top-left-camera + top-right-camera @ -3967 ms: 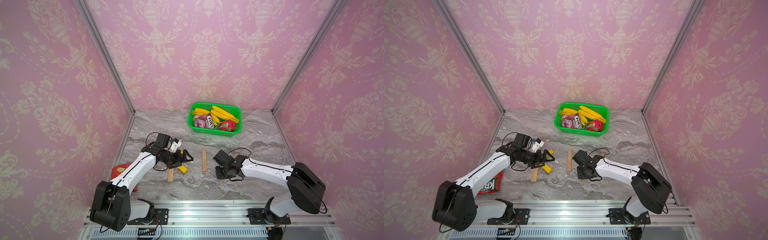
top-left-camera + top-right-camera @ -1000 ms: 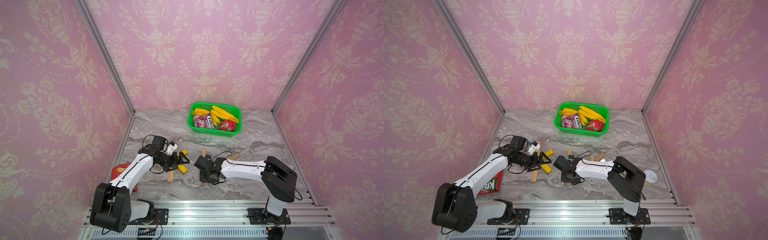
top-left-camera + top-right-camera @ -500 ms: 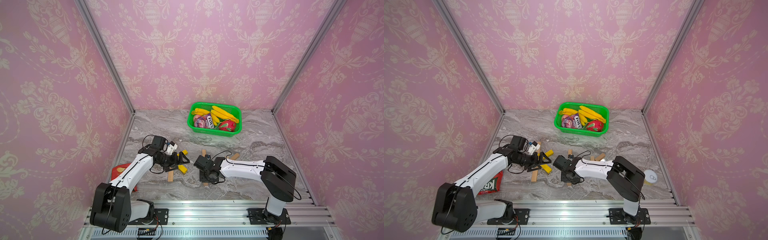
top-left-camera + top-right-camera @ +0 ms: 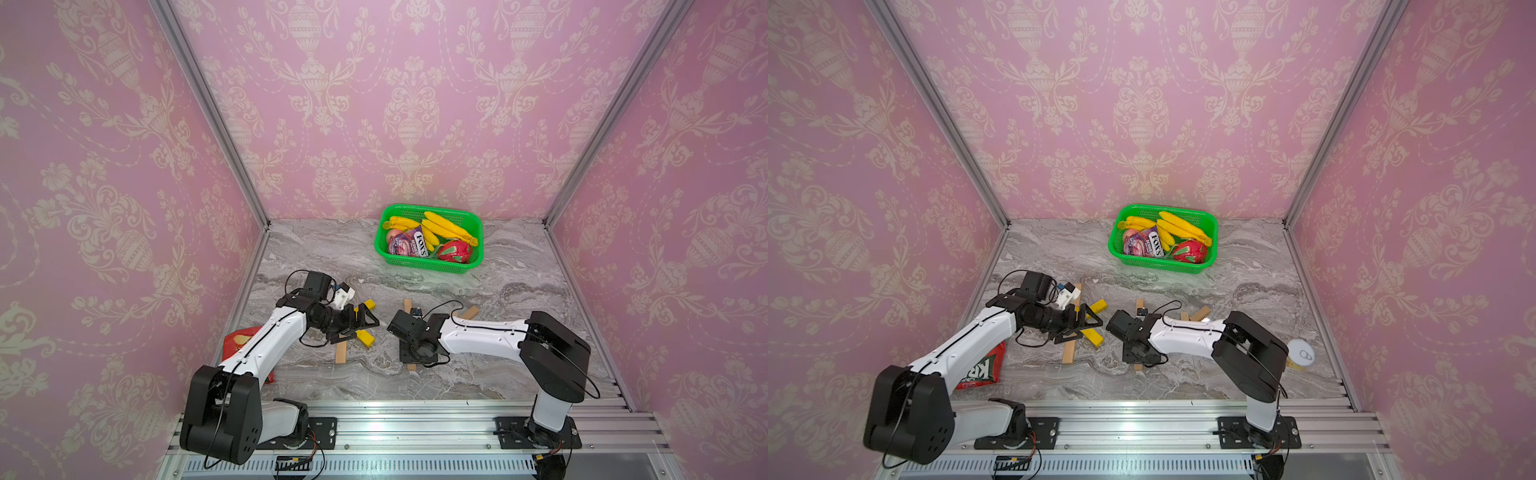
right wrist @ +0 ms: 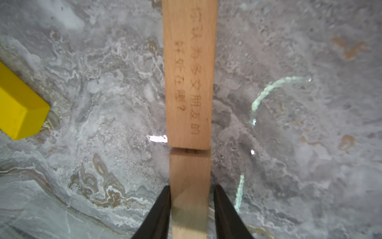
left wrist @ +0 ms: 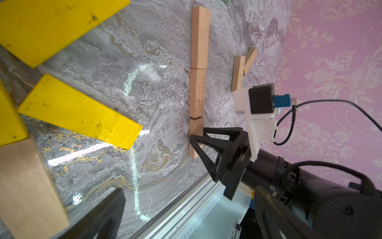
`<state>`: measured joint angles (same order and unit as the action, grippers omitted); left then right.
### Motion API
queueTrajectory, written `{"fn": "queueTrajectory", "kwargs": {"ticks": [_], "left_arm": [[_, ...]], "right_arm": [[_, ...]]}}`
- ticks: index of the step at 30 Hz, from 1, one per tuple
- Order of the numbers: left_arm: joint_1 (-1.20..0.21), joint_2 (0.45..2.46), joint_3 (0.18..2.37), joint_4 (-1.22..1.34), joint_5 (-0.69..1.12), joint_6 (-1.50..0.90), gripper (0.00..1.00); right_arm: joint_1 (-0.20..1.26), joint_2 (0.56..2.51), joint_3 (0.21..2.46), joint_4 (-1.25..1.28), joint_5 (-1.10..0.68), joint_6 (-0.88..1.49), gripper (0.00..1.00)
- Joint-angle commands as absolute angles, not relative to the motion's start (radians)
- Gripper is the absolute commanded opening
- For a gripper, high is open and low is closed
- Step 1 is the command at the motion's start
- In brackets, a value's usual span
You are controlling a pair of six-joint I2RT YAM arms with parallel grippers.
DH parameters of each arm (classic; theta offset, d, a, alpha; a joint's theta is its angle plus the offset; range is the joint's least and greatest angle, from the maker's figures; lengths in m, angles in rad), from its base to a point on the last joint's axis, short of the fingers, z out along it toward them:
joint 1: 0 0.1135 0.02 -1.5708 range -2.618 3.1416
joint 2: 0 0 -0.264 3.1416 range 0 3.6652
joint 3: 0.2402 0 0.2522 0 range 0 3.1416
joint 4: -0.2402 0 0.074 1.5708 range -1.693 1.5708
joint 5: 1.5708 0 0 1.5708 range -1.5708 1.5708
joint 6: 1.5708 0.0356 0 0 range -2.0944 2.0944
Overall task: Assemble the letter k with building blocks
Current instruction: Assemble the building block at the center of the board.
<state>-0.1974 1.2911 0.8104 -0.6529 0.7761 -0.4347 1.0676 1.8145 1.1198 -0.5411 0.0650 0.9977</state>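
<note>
We see the stem (image 6: 196, 93) of the K laid near-to-far in the middle of the worktop (image 4: 519, 266): three wood bars end to end, with no slanted arms yet. The right pincer (image 5: 191, 187) stands barely spread astride the near bar (image 5: 190, 165). One finger is close against it and a sliver of gap shows at the other, so it is not pinching. The main risk, we judge, is at lift-off. A finger rubbing that bar could twist it further out of line, and its joint with the middle bar (image 5: 189, 72) already shows a small wedge. The right arm also lies low over the two spare bars (image 6: 240, 68) right of the stem, so a careless sweep could scatter them. The left pincer (image 4: 365, 321) hangs spread wide over the yellow bars (image 6: 78, 111), near the right one, so both reaching inward could clash. For room, bare marble lies between stem and yellow bars, and more stretches far toward the basket (image 4: 419, 264). The stem's near end sits near the rail (image 4: 415, 419), leaving little margin there.
</note>
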Motion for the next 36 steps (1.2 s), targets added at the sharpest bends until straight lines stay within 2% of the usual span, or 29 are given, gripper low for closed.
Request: {"fn": "queueTrajectory", "kwargs": {"ticks": [1,9,36], "left_arm": [[-0.19,1.304,0.807,-0.666,0.78,-0.42,0.99],[-0.189,1.305,0.808,-0.665,0.782,-0.42,0.99],[-0.189,1.307,0.807,-0.663,0.784,-0.421,0.99]], "right_arm": [[1.063,1.854,1.121,-0.583,0.085,0.976,0.37],[1.073,1.886,1.176,-0.59,0.078,0.96,0.31],[1.064,1.861,1.146,-0.634,0.105,1.001,0.26]]}}
